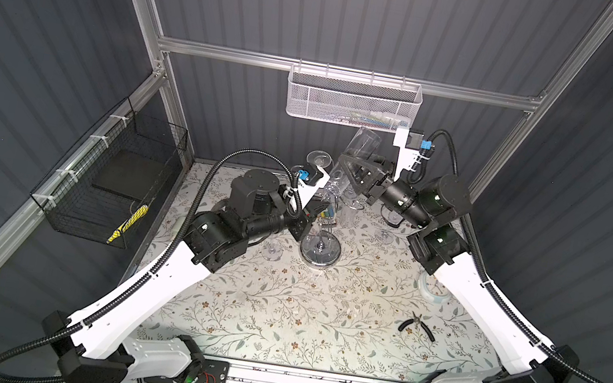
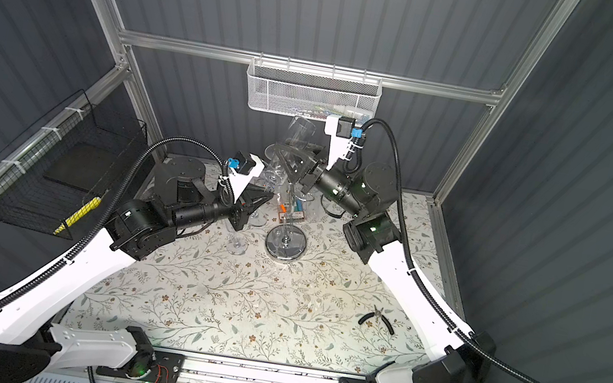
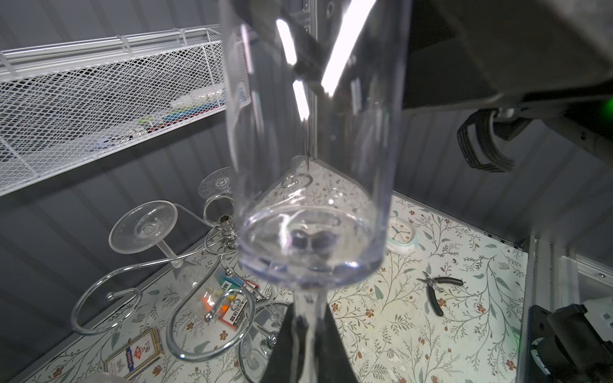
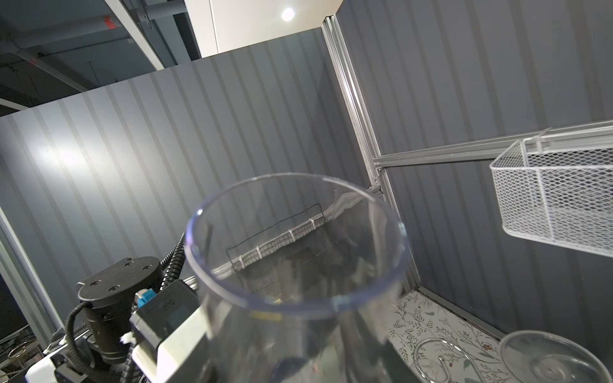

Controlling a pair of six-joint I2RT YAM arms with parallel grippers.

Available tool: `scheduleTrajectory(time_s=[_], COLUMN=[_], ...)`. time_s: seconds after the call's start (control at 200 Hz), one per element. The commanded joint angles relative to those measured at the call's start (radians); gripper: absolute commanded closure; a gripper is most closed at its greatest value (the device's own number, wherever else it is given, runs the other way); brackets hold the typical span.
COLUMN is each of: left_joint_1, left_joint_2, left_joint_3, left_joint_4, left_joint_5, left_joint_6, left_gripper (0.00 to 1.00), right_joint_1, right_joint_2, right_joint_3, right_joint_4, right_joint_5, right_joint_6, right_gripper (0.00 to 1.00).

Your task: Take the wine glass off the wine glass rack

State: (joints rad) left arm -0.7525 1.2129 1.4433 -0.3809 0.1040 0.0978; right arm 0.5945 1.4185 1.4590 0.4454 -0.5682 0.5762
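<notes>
The wine glass (image 1: 358, 148) stood near upright, rim up; left gripper (image 3: 308, 341) pinched its stem, right gripper (image 1: 346, 169) straddled the bowl, grip unclear.

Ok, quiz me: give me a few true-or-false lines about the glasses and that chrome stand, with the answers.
1. The left hand is shut on the stem of the wine glass. True.
2. That glass is held mouth down. False: its mouth points up.
3. A second glass hangs foot up from the wine glass rack. True.
4. The pliers hang from the rack. False: they lie on the flowered table, apart from the rack.
</notes>
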Motion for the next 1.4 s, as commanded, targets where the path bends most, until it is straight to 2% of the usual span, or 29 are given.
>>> scheduleTrajectory(time_s=[0.0, 0.065, 0.17, 0.245, 0.49, 0.67, 0.92, 1.106, 1.236, 1.396], left_joint_1=[-0.005, -0.005, -0.005, -0.006, -0.005, -0.005, -0.005, -0.005, -0.005, -0.005], left_joint_2=[-0.024, -0.030, -0.050, -0.069, -0.123, -0.157, -0.187, -0.190, -0.193, -0.195], left_joint_3=[0.025, 0.021, 0.001, -0.019, -0.068, -0.093, -0.120, -0.130, -0.148, -0.163], left_joint_4=[0.009, 0.013, 0.030, 0.050, 0.078, 0.091, 0.100, 0.109, 0.135, 0.172], left_joint_5=[-0.008, -0.013, -0.022, -0.031, -0.061, -0.091, -0.121, -0.151, -0.182, -0.213], left_joint_6=[0.022, 0.022, 0.020, 0.016, -0.002, -0.015, -0.030, -0.042, -0.071, -0.115], left_gripper=[1.00, 0.92, 0.67, 0.54, 0.25, 0.21, 0.19, 0.19, 0.19, 0.19], right_joint_1=[0.003, 0.004, 0.004, 0.003, -0.003, -0.059, -0.216, -0.329, -0.424, -0.555], right_joint_2=[-0.005, -0.008, -0.019, -0.026, -0.059, -0.121, -0.208, -0.276, -0.293, -0.350], right_joint_3=[-0.002, -0.005, -0.020, -0.024, -0.023, 0.000, 0.060, 0.032, -0.025, -0.148], right_joint_4=[0.051, 0.057, 0.073, 0.073, 0.056, -0.035, -0.223, -0.348, -0.359, -0.291], right_joint_5=[-0.022, -0.024, -0.016, -0.015, -0.010, 0.012, 0.010, 0.090, 0.133, 0.182], right_joint_6=[0.016, 0.011, -0.001, -0.008, -0.052, -0.139, -0.270, -0.459, -0.537, -0.589], right_gripper=[0.57, 0.57, 0.58, 0.59, 0.59, 0.60, 0.61, 0.61, 0.61, 0.61])
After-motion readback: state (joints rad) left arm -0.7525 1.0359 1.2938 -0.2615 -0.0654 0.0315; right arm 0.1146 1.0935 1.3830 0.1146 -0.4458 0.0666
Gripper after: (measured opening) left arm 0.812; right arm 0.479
